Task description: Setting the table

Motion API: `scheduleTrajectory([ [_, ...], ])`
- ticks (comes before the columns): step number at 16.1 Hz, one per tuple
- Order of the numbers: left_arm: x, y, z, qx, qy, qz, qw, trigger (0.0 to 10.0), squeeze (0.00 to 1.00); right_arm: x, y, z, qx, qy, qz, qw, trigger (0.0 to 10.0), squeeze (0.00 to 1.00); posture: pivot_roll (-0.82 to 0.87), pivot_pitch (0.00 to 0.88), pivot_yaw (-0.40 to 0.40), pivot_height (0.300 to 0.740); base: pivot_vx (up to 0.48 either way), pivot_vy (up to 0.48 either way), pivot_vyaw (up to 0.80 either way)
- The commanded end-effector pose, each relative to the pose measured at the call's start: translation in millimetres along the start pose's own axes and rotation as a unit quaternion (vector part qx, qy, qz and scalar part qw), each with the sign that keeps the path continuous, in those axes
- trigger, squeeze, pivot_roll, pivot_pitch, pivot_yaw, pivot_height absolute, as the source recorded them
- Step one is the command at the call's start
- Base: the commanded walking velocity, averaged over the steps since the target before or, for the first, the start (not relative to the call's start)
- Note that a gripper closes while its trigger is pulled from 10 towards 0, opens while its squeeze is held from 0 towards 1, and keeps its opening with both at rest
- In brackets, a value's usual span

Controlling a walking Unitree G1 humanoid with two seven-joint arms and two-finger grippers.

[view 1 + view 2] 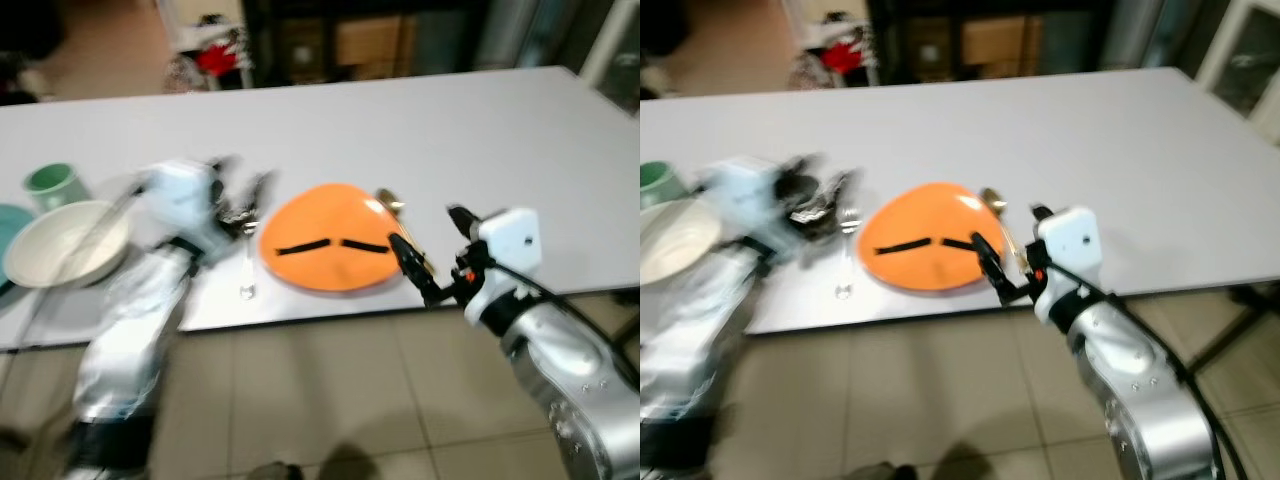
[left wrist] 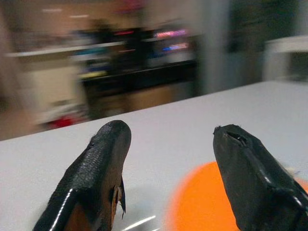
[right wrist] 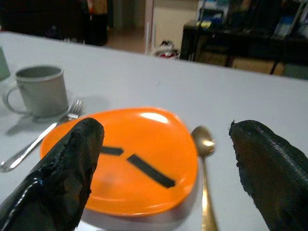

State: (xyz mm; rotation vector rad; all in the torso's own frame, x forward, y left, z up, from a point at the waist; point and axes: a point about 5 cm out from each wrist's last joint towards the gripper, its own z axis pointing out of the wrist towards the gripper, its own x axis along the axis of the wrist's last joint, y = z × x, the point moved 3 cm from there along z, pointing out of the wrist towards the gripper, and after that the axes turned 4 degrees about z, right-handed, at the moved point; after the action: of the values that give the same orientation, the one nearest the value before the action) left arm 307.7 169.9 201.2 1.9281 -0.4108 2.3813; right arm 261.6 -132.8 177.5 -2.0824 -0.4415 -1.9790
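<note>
I have the orange plate (image 1: 328, 238) lying flat near the front edge of the white desk (image 1: 420, 130), two black strips across its face. A gold spoon (image 3: 205, 163) lies just beside the plate on the robot's right, bowl pointing away from the robot. A fork (image 3: 41, 134) lies along the plate's other side, and from the right wrist camera I see a grey mug (image 3: 39, 90) just past it. Further to the robot's left sit a cream bowl (image 1: 62, 243) and a green cup (image 1: 52, 180).

My right gripper (image 1: 428, 260) hovers at the desk edge beside the spoon, fingers (image 3: 62, 178) spread wide with nothing between them. My left gripper (image 1: 240, 195) is badly blurred above the fork; its fingers (image 2: 96, 178) stand apart, apparently holding nothing.
</note>
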Motion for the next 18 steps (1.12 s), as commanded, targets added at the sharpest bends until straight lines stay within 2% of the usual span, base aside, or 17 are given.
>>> scheduleTrajectory([
  [1,7,-4.4,-10.1,0.025,-0.001,0.012,1.000,10.0,0.00,0,-2.6,0.8,-0.006,0.005,-0.005,1.000,10.0,0.00,-0.05,0.000,0.074,0.740,0.000,0.000,0.80],
  [2,5,-4.7,-22.7,0.030,-0.011,0.032,0.999,10.0,0.00,-5,-1.8,3.3,-0.020,-0.002,-0.014,1.000,10.0,0.00,-0.03,0.000,0.063,0.740,0.000,0.000,0.80],
  [3,0,-4.8,-30.1,0.038,-0.031,0.028,0.998,10.0,0.00,-8,-1.5,4.8,-0.026,-0.006,-0.011,1.000,10.0,0.00,-0.02,0.000,0.056,0.740,0.000,0.000,0.80],
  [4,-7,-2.3,-45.3,0.060,-0.060,0.011,0.996,10.0,0.00,-10,0.5,7.3,-0.041,-0.009,-0.005,0.999,10.0,0.00,0.00,0.000,0.042,0.740,0.000,0.000,0.80],
  [6,-10,2.6,-53.1,0.068,-0.071,0.008,0.995,10.0,0.00,-12,0.0,8.8,-0.044,-0.010,-0.003,0.999,10.0,0.00,0.01,0.000,0.039,0.740,0.000,0.000,0.80],
  [7,-18,3.5,-57.7,0.073,-0.083,0.019,0.994,10.0,0.00,-14,-1.5,10.2,-0.037,-0.012,-0.002,0.999,10.0,0.00,0.01,0.000,0.039,0.740,0.000,0.000,0.80],
  [10,-35,4.8,-70.9,0.074,-0.122,0.020,0.990,10.0,0.00,-20,-0.7,12.0,-0.032,-0.009,0.014,0.999,10.0,0.00,0.03,0.000,0.003,0.740,0.000,0.000,0.80],
  [11,-36,1.5,-70.9,0.086,-0.124,0.009,0.989,10.0,0.00,-23,3.5,13.3,-0.046,-0.008,0.027,0.999,10.0,0.00,0.02,0.000,0.004,0.740,0.000,0.000,0.80],
  [13,-36,-2.9,-63.5,0.099,-0.125,0.015,0.987,10.0,0.00,-21,8.8,13.5,-0.058,-0.003,0.028,0.998,10.0,0.00,0.02,0.000,0.020,0.740,0.000,0.000,0.80],
  [14,-33,-0.8,-57.2,0.088,-0.114,0.005,0.990,10.0,0.00,-21,10.3,11.4,-0.060,-0.003,0.029,0.998,10.0,0.00,0.01,0.000,0.021,0.740,0.000,0.000,0.80],
  [15,-34,-1.8,-57.2,0.087,-0.114,0.005,0.990,10.0,0.00,-23,9.6,11.3,-0.061,-0.004,0.029,0.998,10.0,0.00,0.00,0.000,0.032,0.740,0.000,0.000,0.80],
  [18,-35,1.5,-50.8,0.068,-0.119,0.020,0.990,10.0,0.00,-26,17.5,7.5,-0.098,-0.007,0.054,0.994,10.0,0.00,-0.01,0.000,0.048,0.740,0.000,0.214,0.80],
])
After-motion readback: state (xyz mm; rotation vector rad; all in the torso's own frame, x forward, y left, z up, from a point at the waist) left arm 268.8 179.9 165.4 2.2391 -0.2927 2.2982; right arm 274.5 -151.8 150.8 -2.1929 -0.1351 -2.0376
